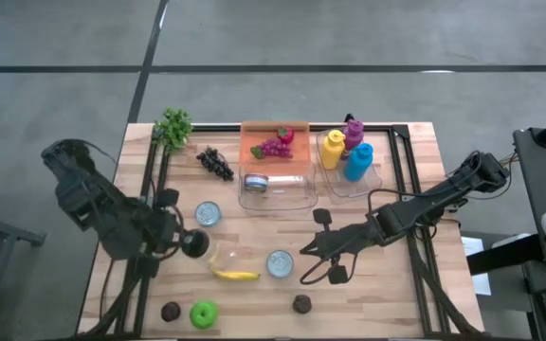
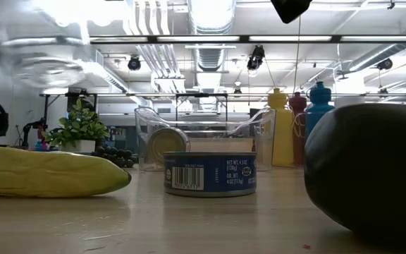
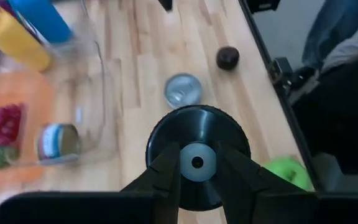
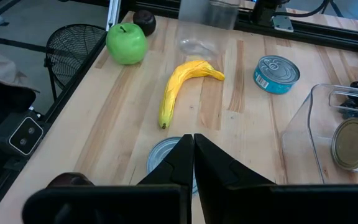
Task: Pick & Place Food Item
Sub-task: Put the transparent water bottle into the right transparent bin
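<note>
The curved yellow banana (image 1: 233, 274) lies flat on the wooden desk (image 1: 387, 294), its long axis running left-right, between a green apple (image 1: 203, 314) and a blue-labelled tin can (image 1: 280, 263). The right hand (image 1: 307, 251), fingers closed and empty, hovers beside that can. The left hand (image 1: 195, 244) clamps a clear container by its black lid. The low view alone shows the can's barcode.

Banana (image 1: 233, 275) lies near the table's (image 1: 396, 284) front edge — one tin (image 1: 280, 262) just to its right, another tin (image 1: 208, 214) behind it to the left. Apple (image 1: 203, 314) sits in front of the banana. Farther back, a third tin (image 1: 256, 183) lies in the clear tub (image 1: 292, 194), bottles (image 1: 346, 152) to the right — grapes (image 1: 215, 163) and plant (image 1: 172, 127) to the left.
</note>
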Motion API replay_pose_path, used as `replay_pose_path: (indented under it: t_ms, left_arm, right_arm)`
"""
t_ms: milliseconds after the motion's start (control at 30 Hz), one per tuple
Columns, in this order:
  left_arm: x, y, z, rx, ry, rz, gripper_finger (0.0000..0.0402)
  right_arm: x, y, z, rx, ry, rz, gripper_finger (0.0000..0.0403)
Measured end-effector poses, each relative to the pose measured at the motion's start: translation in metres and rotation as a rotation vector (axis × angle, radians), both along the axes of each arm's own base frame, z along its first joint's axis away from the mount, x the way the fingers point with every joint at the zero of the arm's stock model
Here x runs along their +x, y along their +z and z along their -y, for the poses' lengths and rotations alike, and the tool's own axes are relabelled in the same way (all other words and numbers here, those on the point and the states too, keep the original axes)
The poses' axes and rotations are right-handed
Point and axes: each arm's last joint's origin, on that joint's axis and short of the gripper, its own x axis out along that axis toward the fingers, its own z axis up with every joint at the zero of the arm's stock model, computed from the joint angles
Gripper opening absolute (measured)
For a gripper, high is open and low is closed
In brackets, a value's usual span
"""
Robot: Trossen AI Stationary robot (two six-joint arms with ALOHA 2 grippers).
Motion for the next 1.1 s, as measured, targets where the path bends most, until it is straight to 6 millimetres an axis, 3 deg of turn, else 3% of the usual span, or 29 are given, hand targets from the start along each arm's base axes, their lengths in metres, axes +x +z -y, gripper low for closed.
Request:
replay_pose_path:
  t_ms: [433,733,1100]
  left_arm:
    - [0.043,0.004,-0.031,-0.020,0.039,0.051,0.0079]
    - [0.090,0.003,-0.034,0.080,-0.049,0.005,0.0079]
    - [0.153,0.001,-0.044,0.130,-0.105,-0.031,0.0079]
  right_arm:
    - [0.000,0.000,0.000,0.000,0.000,0.000,0.0008]
    - [-0.002,0.003,0.000,0.027,0.000,0.003,0.0008]
    - [-0.024,0.029,0.007,0.112,0.003,0.039,0.0008]
